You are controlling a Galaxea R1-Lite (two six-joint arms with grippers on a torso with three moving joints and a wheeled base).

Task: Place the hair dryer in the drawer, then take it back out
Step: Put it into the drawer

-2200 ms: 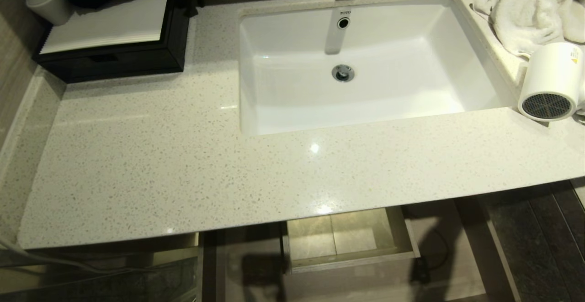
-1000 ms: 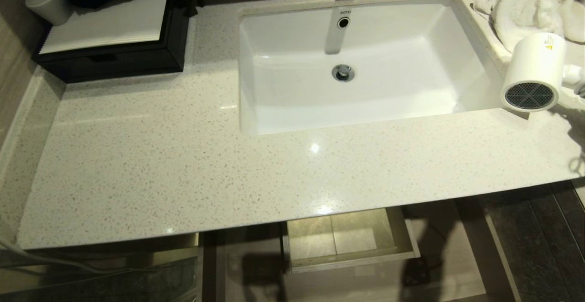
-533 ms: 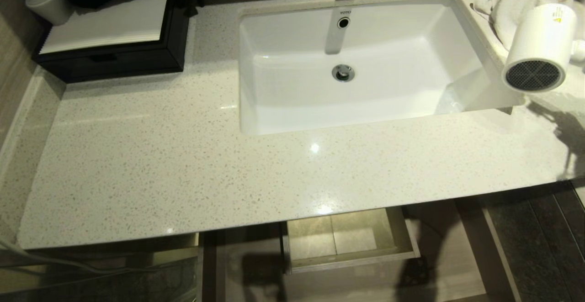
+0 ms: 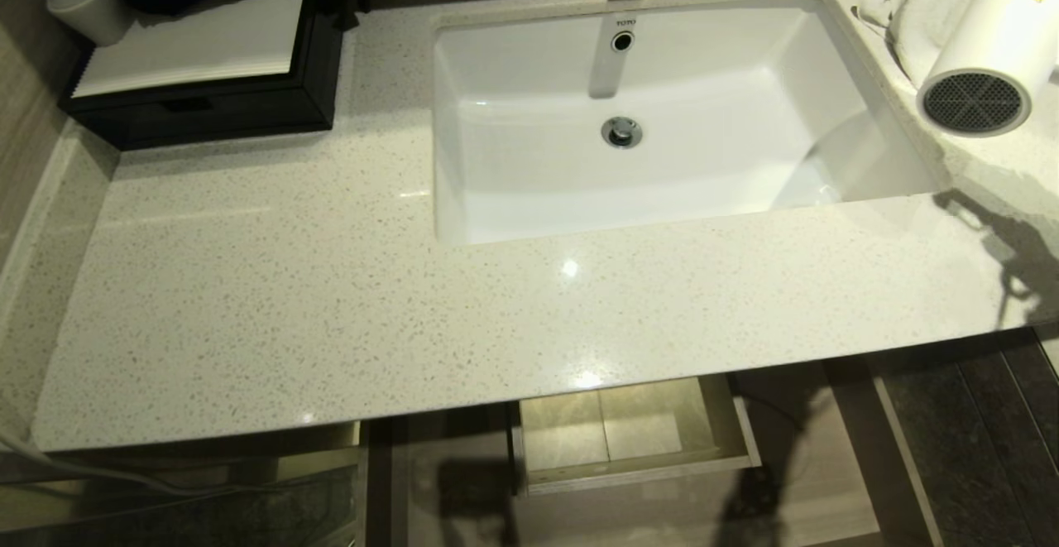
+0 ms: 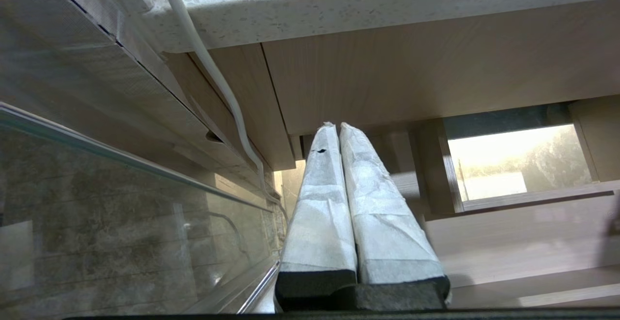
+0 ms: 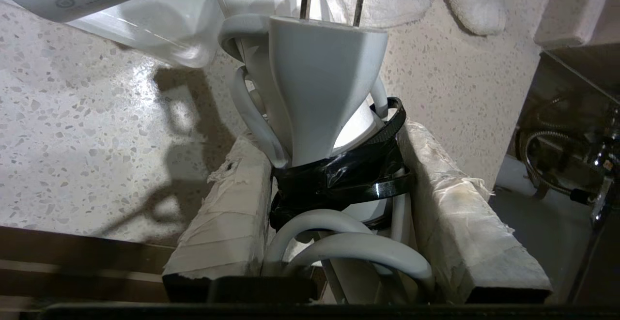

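The white hair dryer (image 4: 989,42) hangs above the countertop at the far right, its dark mesh grille (image 4: 972,103) facing me. Its handle (image 6: 324,92), wrapped with white cord and black tape, sits between the padded fingers of my right gripper (image 6: 329,141), which is shut on it. That gripper is outside the head view. The light-brown drawer (image 4: 637,474) stands pulled open below the counter's front edge, with nothing in it. My left gripper (image 5: 337,126) is parked under the counter, fingers pressed together.
A white sink (image 4: 860,166) is set into the speckled countertop (image 4: 331,299). A fluffy white towel (image 4: 927,9) lies behind the dryer. A black box with white paper (image 4: 198,75) and a white cup (image 4: 83,1) stand at the back left.
The hair dryer has risen off the counter beside the sink's right corner and moved towards the towel. Its shadow on the counter has spread. The left arm has not moved.
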